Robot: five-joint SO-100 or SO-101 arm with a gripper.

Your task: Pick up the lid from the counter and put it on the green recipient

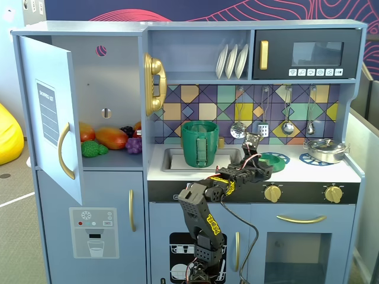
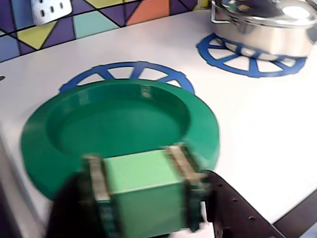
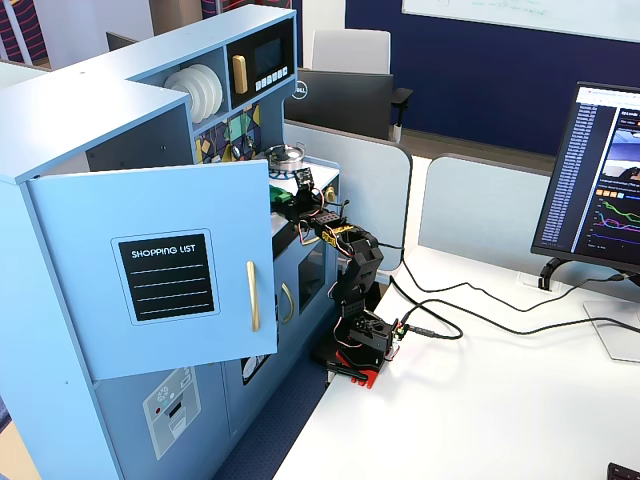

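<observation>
The lid (image 2: 119,116) is a flat green disc lying over the left blue burner ring (image 2: 124,72) on the white counter; I cannot tell whether it rests there or is just raised. My gripper (image 2: 138,167) is shut on its square green knob (image 2: 143,181), one finger on each side. In a fixed view the gripper (image 1: 262,164) reaches over the counter's front edge to the lid (image 1: 276,158). The green recipient (image 1: 199,144), a tall dark-green pot with a strap handle, stands upright in the sink to the lid's left.
A silver pot (image 1: 325,149) sits on the right burner ring, and also shows in the wrist view (image 2: 267,25). Utensils hang on the tiled back wall (image 1: 287,109). The cupboard door (image 1: 53,118) stands open at left, with toy fruit (image 1: 109,139) inside.
</observation>
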